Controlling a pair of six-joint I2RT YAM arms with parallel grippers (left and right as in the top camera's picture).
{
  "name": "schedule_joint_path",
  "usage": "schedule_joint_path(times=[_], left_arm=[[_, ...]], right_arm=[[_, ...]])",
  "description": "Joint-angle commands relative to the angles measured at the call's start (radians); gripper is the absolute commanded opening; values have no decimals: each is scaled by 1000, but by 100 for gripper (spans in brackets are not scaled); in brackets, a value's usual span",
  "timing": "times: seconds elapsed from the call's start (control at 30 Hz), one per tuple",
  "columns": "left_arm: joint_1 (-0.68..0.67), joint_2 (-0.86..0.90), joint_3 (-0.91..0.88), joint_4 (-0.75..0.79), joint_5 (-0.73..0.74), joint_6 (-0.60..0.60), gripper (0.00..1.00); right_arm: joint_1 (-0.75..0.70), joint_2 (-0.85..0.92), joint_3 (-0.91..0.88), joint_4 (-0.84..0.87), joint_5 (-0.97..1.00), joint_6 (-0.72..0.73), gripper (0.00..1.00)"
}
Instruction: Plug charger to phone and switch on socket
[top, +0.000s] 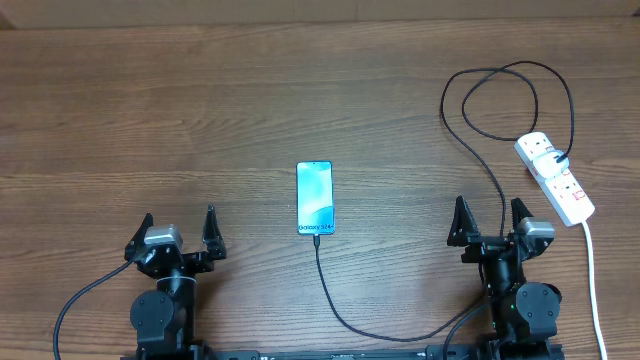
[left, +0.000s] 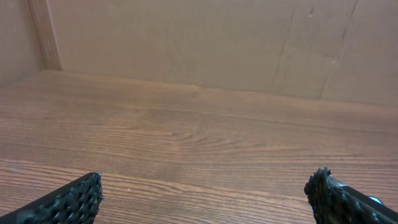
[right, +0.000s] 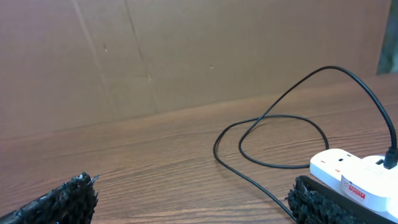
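Observation:
The phone (top: 315, 197) lies flat mid-table, its light blue screen up. The black charger cable (top: 335, 300) meets the phone's near end, curves along the front, then loops back right to the socket; it also shows in the right wrist view (right: 261, 134). The white socket (top: 555, 177) lies at the far right, also in the right wrist view (right: 348, 171). My left gripper (top: 182, 232) is open and empty at the front left, its fingertips apart in the left wrist view (left: 205, 196). My right gripper (top: 490, 222) is open and empty at the front right, near the socket, fingertips apart in its own view (right: 193, 199).
The socket's thick white cord (top: 593, 290) runs down the right side toward the front edge. A brown cardboard wall (left: 205, 43) stands behind the wooden table (top: 200, 110).

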Motion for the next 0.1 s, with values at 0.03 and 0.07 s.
schedule_joint_path(times=[0.03,0.07], left_arm=[[5,-8,-6,4,1,23,100],[5,-8,-6,4,1,23,100]], right_arm=[[5,-12,-10,5,-1,-5,100],[5,-12,-10,5,-1,-5,100]])
